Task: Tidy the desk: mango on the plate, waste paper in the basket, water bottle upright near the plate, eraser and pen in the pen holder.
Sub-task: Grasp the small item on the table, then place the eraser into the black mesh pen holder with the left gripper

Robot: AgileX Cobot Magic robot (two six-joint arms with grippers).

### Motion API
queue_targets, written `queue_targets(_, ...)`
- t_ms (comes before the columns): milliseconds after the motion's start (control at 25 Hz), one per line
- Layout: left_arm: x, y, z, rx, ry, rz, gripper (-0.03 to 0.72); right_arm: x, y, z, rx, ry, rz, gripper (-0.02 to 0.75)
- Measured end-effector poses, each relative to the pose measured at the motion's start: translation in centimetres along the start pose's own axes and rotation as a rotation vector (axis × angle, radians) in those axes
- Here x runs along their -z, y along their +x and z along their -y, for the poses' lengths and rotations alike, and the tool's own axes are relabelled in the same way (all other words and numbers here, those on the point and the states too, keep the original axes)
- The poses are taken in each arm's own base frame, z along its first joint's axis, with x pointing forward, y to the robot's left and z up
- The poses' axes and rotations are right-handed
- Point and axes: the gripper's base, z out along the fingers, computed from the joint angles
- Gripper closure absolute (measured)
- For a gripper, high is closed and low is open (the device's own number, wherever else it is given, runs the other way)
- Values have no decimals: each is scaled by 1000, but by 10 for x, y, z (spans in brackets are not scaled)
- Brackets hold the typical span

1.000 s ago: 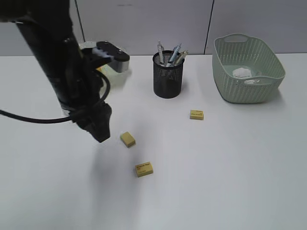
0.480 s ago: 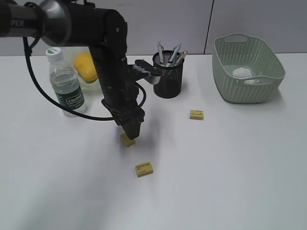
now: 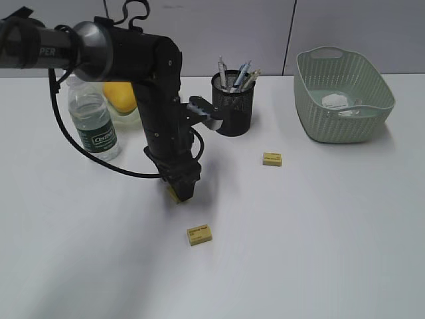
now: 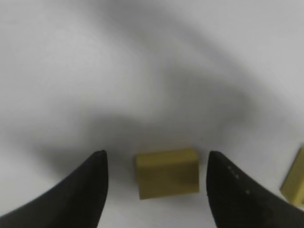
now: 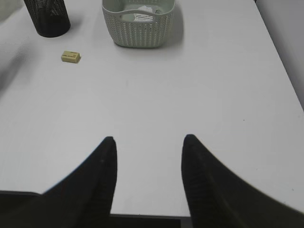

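The left gripper (image 3: 182, 191) has come down further since half a second ago and now sits right over the nearest eraser (image 4: 167, 173), so that from the front only a sliver of yellow shows beneath its tip. Seen from the wrist, its jaws stand wide with the eraser between them, a gap on either side, nothing clamped yet. A second ago the arm was blurred well over at nine o'clock and hid the back corner; now the water bottle (image 3: 92, 121) stands upright at ten o'clock, with the mango (image 3: 120, 97) behind it on the plate (image 3: 130, 119). The other two erasers have not moved: one (image 3: 200, 234) at six o'clock from the gripper, one (image 3: 272, 159) out at three o'clock. The pen holder (image 3: 232, 105) at one o'clock has pens in it, as before. The basket (image 3: 343, 95) sits at the far right of the desk (image 3: 319, 232) with the waste paper (image 3: 336, 101) inside. The right gripper (image 5: 147, 142) hangs over bare desk with its jaws partly apart, holding nothing.
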Motion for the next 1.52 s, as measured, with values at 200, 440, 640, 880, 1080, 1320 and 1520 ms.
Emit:
queue_targets(200, -7, 0, -1, -1, 2, -14, 193, 0, 0, 0, 0, 0, 0, 373)
queue_targets(440, -8, 0, -1, -3, 1, -17, 235, 0, 0, 0, 0, 0, 0, 373)
queue_targets(640, -10, 0, 1, -10, 0, -28, 321, 0, 0, 0, 0, 0, 0, 373)
queue_targets(880, -10, -1, 2, -28, -16, -36, 389, 0, 0, 0, 0, 0, 0, 373)
queue_targets(1080, -10, -1, 3, -34, -20, -40, 389, 0, 0, 0, 0, 0, 1, 373)
queue_targets(1320, 6, -1, 12, -40, -10, -40, 390, 0, 0, 0, 0, 0, 1, 373)
queue_targets(1520, 50, -1, 17, -7, -46, 59, 390, 0, 0, 0, 0, 0, 1, 373)
